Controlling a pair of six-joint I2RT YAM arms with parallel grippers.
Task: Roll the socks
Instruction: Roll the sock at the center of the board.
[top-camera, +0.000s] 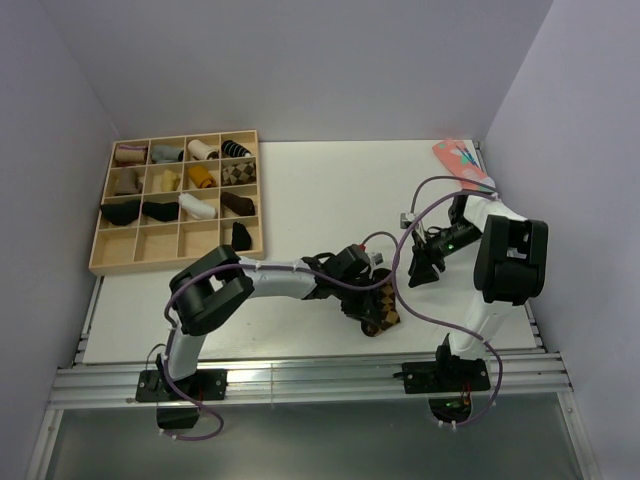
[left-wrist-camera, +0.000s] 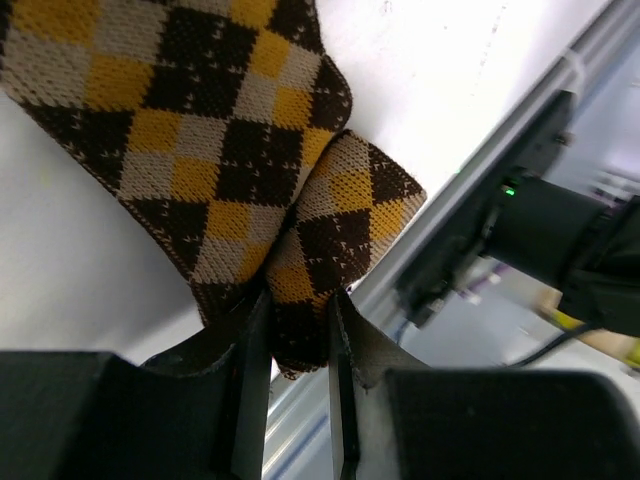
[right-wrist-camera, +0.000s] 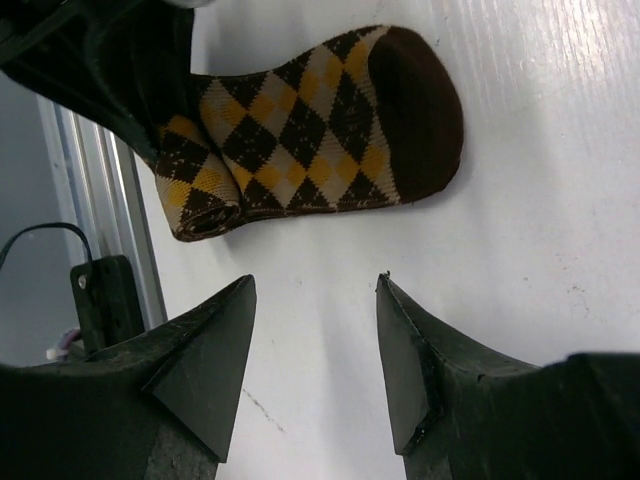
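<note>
The dark brown argyle sock (top-camera: 384, 311) lies near the table's front edge, its cuff end partly rolled. In the left wrist view the sock (left-wrist-camera: 200, 130) fills the top, and a folded end (left-wrist-camera: 335, 230) runs down between my fingers. My left gripper (left-wrist-camera: 297, 310) is shut on that rolled end; in the top view it (top-camera: 368, 302) sits right at the sock. In the right wrist view the sock (right-wrist-camera: 320, 130) lies flat with its brown toe to the right. My right gripper (right-wrist-camera: 315, 285) is open and empty, a short way from the sock; in the top view it (top-camera: 420, 272) hovers to the sock's right.
A wooden compartment tray (top-camera: 110, 262) with several rolled socks stands at the back left. A pink sock with teal patches (top-camera: 461, 162) lies at the back right corner. The metal rail (top-camera: 300, 380) runs along the table's front edge, close to the sock.
</note>
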